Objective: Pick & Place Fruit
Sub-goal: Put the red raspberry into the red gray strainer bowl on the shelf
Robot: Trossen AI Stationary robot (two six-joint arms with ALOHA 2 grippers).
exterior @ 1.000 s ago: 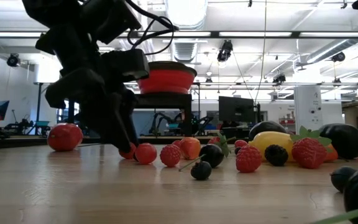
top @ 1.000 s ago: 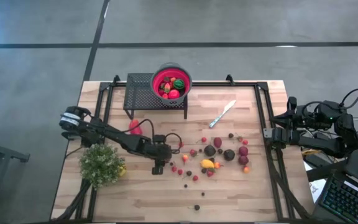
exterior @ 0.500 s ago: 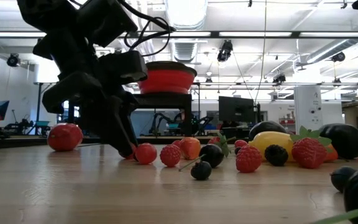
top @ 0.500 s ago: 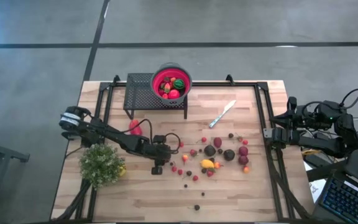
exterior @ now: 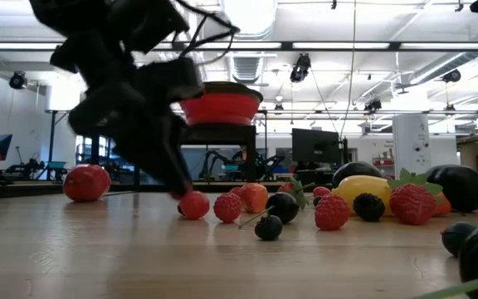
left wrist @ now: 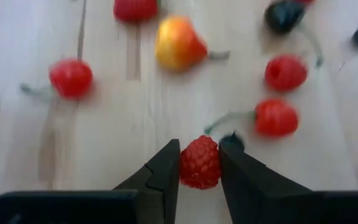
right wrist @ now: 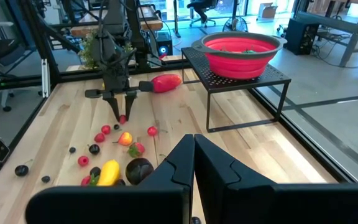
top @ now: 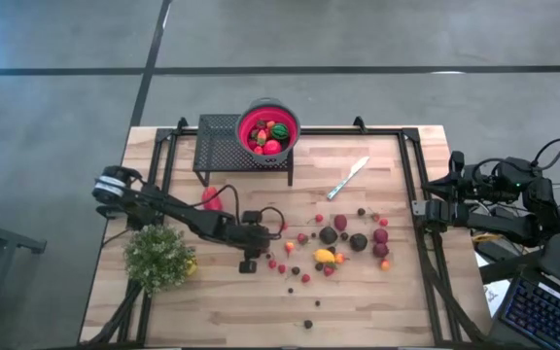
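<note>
1. High view: the left gripper (top: 246, 264) points down over the wooden table (top: 212, 311), at the edge of a scatter of small toy fruit (top: 338, 243) that spreads away from it toward the right arm's side. A red bowl (top: 268, 129) holding more pieces sits on a black mesh stand (top: 224, 146) beyond the gripper. The right gripper (top: 424, 212) waits at the table's right edge.
2. Low view: the left gripper, blurred, hangs over a round red berry (exterior: 194, 204) on the table.
3. Left wrist view: the gripper's two dark fingers (left wrist: 160, 174) clamp a red raspberry (left wrist: 199, 162) between them. Cherries and a yellow-red piece lie on the wood ahead.
4. Right wrist view: the right gripper's (right wrist: 194, 163) fingers are pressed together, holding nothing.
</note>
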